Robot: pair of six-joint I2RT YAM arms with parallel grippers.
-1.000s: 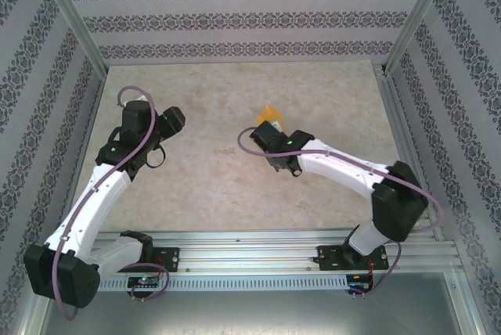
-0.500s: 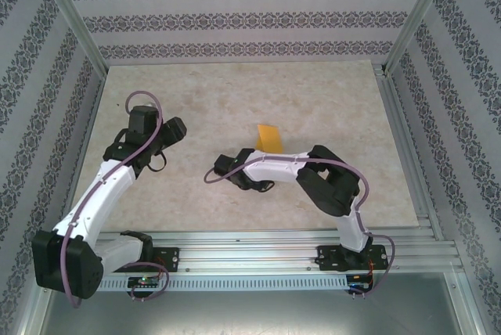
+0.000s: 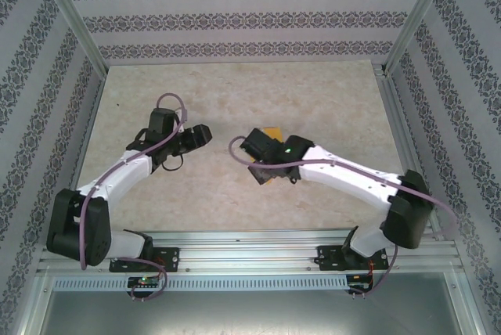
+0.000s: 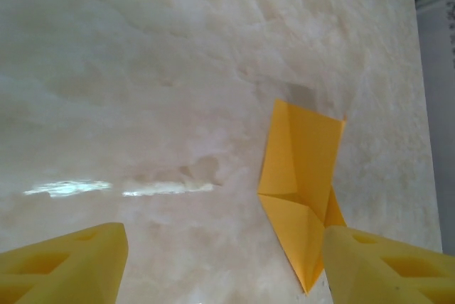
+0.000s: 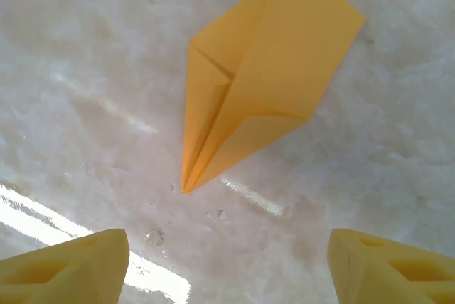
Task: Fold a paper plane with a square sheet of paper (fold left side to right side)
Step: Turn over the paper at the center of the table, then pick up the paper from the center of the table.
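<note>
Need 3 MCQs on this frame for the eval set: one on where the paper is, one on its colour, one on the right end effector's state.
1. Where is the paper plane?
A. lying on the table, just beyond the right end effector
B. inside a box
C. on a plate

2. Its colour?
A. white
B. orange-yellow
C. blue

3. The right end effector is:
A. shut on the paper
B. shut, empty
C. open, empty

Key:
1 A, it rests on the marbled surface, clear of the end effector.
2 B, both wrist views show that colour.
3 C, its jaws stand wide apart with nothing between.
</note>
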